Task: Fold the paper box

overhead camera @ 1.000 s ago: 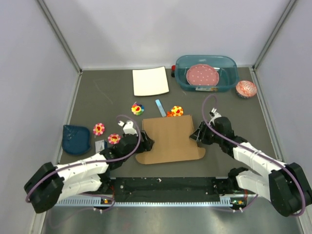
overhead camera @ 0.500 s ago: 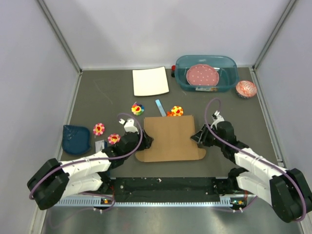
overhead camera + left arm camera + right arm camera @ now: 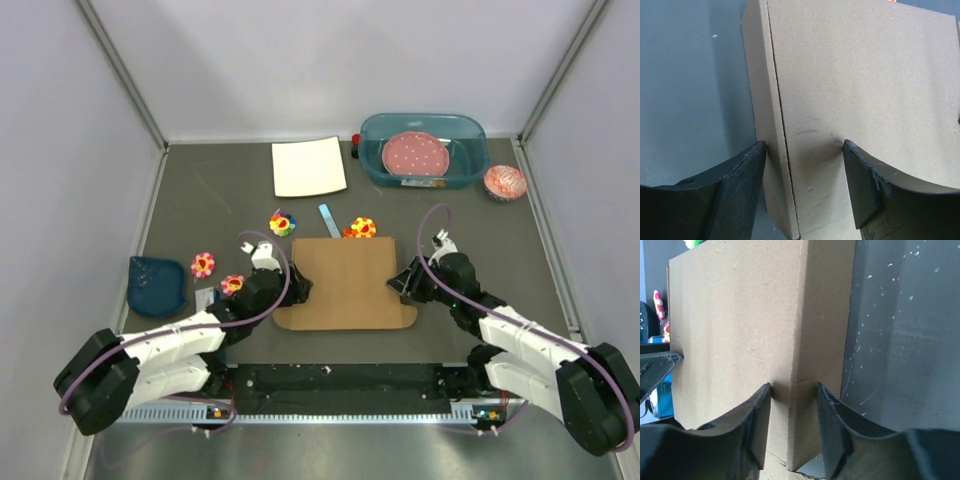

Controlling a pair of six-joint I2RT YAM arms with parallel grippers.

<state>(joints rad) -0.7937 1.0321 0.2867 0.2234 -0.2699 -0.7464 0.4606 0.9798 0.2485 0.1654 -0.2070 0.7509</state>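
The paper box [image 3: 345, 285] is a brown cardboard box with side walls, lying in the middle of the table between both arms. My left gripper [image 3: 293, 290] is at its left edge. In the left wrist view, the left gripper [image 3: 802, 145] straddles the creased side strip of the paper box [image 3: 860, 75], with both fingertips touching cardboard. My right gripper [image 3: 403, 282] is at the right edge. In the right wrist view, the right gripper [image 3: 794, 386] pinches the folded corner of the paper box [image 3: 740, 320] where the top panel meets the side wall.
A white square sheet [image 3: 309, 167] lies at the back. A teal tub [image 3: 470, 160] holds a pink plate [image 3: 415, 154], with a cupcake liner [image 3: 505, 182] to its right. Paper flowers [image 3: 283, 223] [image 3: 362, 228] [image 3: 203, 264] and a blue dish [image 3: 157, 285] lie nearby.
Both grippers narrowed onto the box's side edges. The box shifted slightly to the left, and its near tabs show about as much as before.
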